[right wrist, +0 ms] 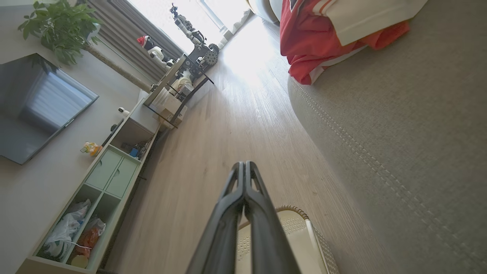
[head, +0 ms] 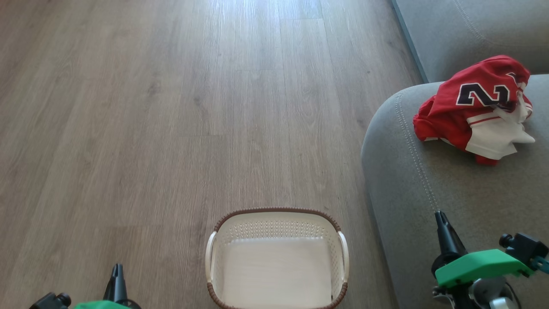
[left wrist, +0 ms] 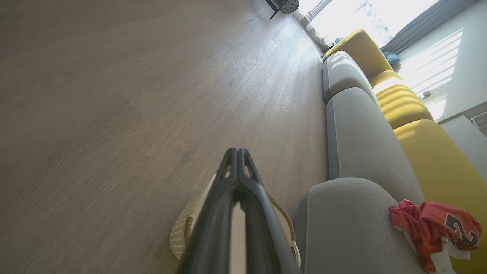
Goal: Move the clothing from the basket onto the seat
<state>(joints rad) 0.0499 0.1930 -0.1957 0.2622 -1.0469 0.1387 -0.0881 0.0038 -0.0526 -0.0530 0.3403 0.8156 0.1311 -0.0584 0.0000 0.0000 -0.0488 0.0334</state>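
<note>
At the lower left of the head view, the left gripper (head: 116,268) is clenched on nothing above the wooden floor (head: 171,107), and at bottom centre the basket (head: 279,227) stands empty. At the lower right, the right gripper (head: 438,214) is pinched closed and empty at the edge of the seat (head: 411,184). At the upper right, the clothing (head: 467,103) lies crumpled on that seat, possibly more than one jersey.

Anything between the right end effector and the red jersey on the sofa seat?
Nothing visible. In the head view, bare grey seat fabric lies between the shut right end effector and the jersey, which already rests on the seat. The basket on the floor looks empty.
</note>
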